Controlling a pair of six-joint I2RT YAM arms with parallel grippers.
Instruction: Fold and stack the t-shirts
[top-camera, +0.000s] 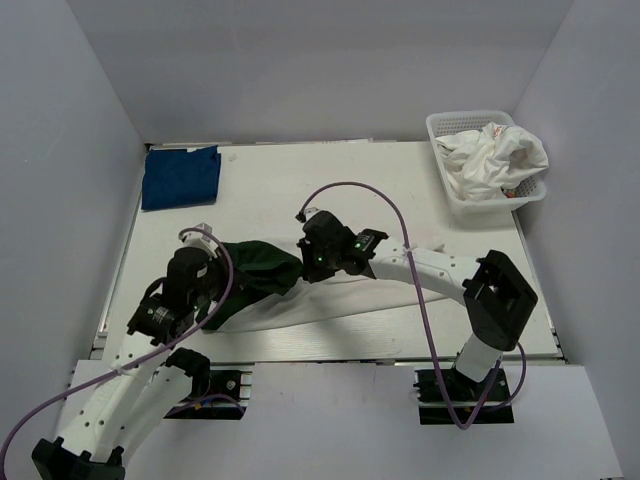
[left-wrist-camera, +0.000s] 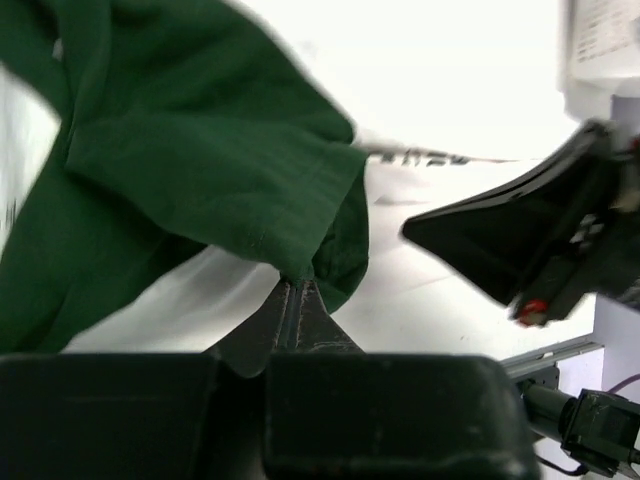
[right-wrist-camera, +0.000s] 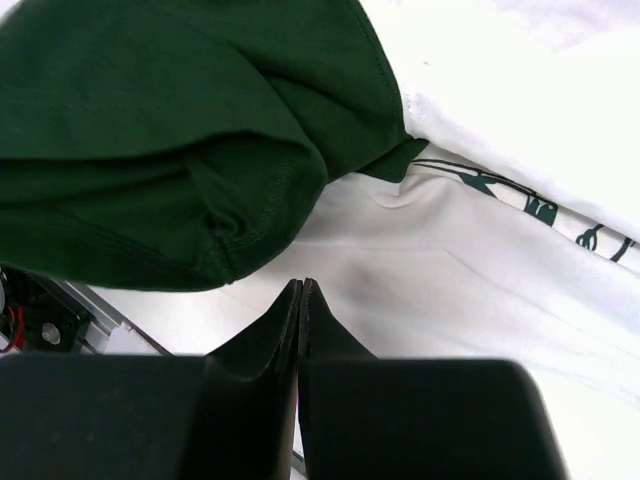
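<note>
A white t-shirt (top-camera: 330, 300) with a dark green sleeve (top-camera: 258, 265) lies crumpled near the table's front edge. My left gripper (top-camera: 222, 264) is shut on the green sleeve's hem (left-wrist-camera: 250, 190), with the cloth pinched at its tips (left-wrist-camera: 297, 282). My right gripper (top-camera: 304, 266) is shut, and its tips (right-wrist-camera: 301, 286) sit just over the white cloth (right-wrist-camera: 480, 280) beside the green sleeve (right-wrist-camera: 170, 130); I see no cloth between them. A dark green print (right-wrist-camera: 500, 190) shows on the white cloth. A folded dark blue t-shirt (top-camera: 180, 176) lies at the back left.
A white lattice basket (top-camera: 452, 195) stands at the back right with crumpled white shirts (top-camera: 495, 155) in it. Grey walls close in the table on three sides. The right arm (left-wrist-camera: 530, 240) shows close by in the left wrist view.
</note>
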